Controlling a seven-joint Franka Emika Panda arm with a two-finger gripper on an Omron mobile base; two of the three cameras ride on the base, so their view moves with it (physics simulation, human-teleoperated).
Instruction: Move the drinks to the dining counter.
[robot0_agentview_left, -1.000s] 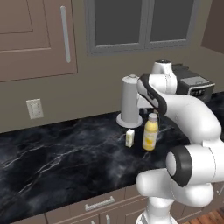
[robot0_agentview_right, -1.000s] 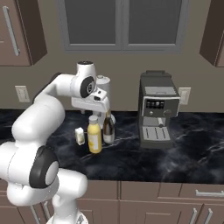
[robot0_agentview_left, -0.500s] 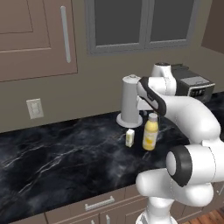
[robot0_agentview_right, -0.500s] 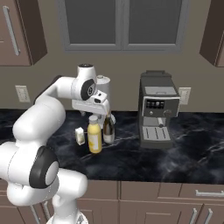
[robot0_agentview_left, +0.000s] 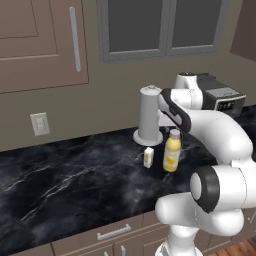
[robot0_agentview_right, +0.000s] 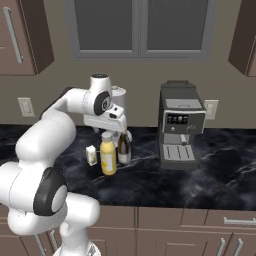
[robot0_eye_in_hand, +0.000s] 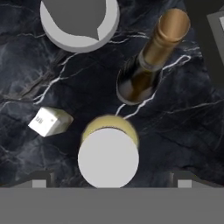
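Gripper hanging over the yellow juice bottle, fingers spread wide

In the hand view the gripper (robot0_eye_in_hand: 108, 181) is hovering with its jaws wide apart, gripping nothing, straight above the juice bottle's pale cap (robot0_eye_in_hand: 108, 157) at lower centre. The dark wine bottle (robot0_eye_in_hand: 151, 65) is standing at upper right, the small carton (robot0_eye_in_hand: 49, 121) at left showing faint print too small to read, the grey paper-towel cylinder (robot0_eye_in_hand: 79, 22) at top. Open marble worktop (robot0_agentview_left: 60, 185) is stretching across the left base view's lower left.

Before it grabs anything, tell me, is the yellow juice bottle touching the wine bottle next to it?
Apart. The hand view, looking straight down, shows a strip of black marble between the yellow juice bottle and the wine bottle.
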